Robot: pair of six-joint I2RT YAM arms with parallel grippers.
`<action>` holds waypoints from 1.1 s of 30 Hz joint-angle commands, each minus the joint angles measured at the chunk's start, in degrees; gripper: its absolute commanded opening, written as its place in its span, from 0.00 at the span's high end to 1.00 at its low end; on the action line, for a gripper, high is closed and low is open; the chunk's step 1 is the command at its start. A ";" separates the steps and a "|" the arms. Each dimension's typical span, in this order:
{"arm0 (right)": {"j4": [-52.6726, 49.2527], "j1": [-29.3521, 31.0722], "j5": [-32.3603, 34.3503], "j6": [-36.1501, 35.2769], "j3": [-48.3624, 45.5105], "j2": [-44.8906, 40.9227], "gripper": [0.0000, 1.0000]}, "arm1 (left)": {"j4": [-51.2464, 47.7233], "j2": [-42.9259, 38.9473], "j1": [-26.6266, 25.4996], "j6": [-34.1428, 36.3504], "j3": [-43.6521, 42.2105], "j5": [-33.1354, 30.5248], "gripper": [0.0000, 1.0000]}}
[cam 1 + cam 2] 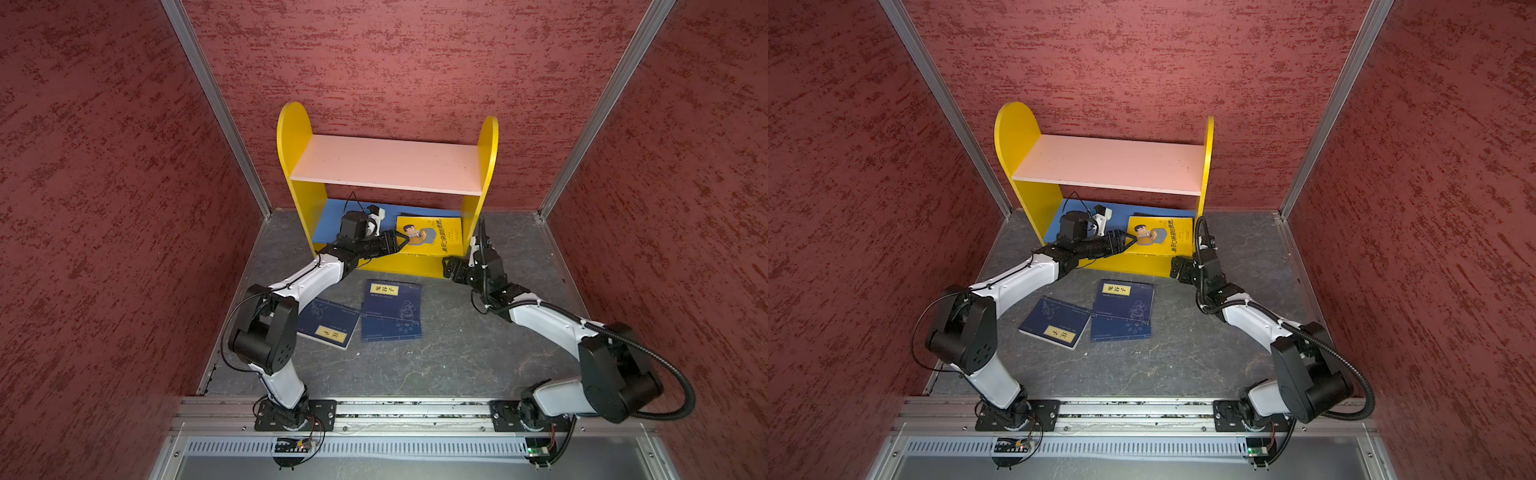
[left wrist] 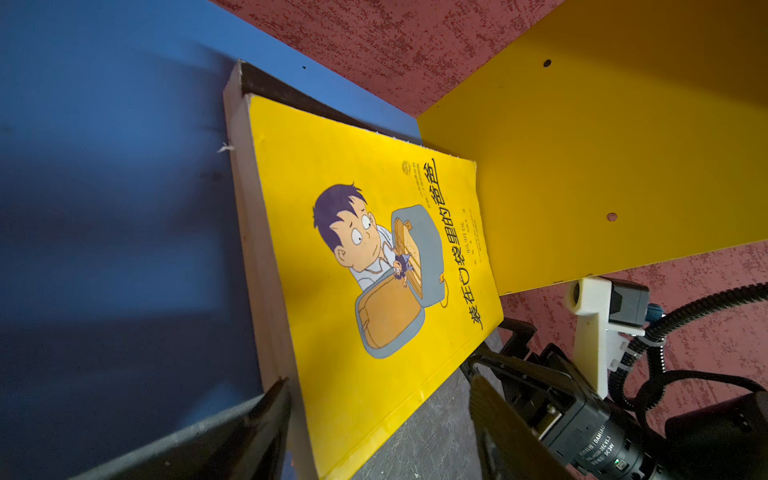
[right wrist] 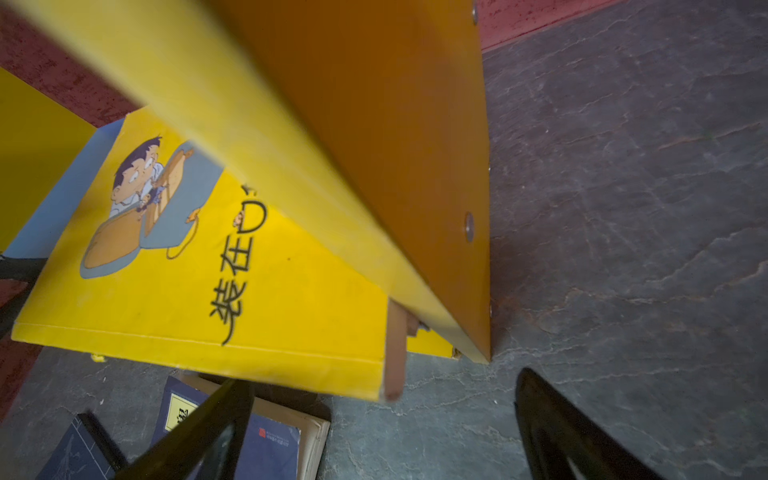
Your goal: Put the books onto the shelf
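Yellow book (image 1: 432,237) laid on the blue board (image 1: 328,222) of the shelf (image 1: 386,164).
Jaws of the left gripper (image 1: 402,242) are spread astride its corner; those of the right gripper (image 1: 448,268) are held apart, empty, beside the shelf.

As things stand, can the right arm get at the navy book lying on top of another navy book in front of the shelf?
Probably yes. The right hand is open and empty, beside that navy book, with nothing between them. The left hand is at the yellow book, out of the way.
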 commanded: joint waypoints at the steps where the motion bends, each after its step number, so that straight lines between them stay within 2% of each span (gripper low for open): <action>1: 1.96 0.11 -0.42 -0.15 2.58 0.81 0.01 | 2.29 1.60 -0.68 0.04 1.97 2.71 0.32; 24: 1.16 0.09 0.01 -1.27 7.53 5.06 0.01 | 3.94 3.69 -0.80 -0.92 4.69 4.36 0.32; 33: 0.61 0.10 -0.92 -0.59 6.46 3.70 0.01 | 3.66 3.89 -0.85 -0.80 5.47 3.92 0.32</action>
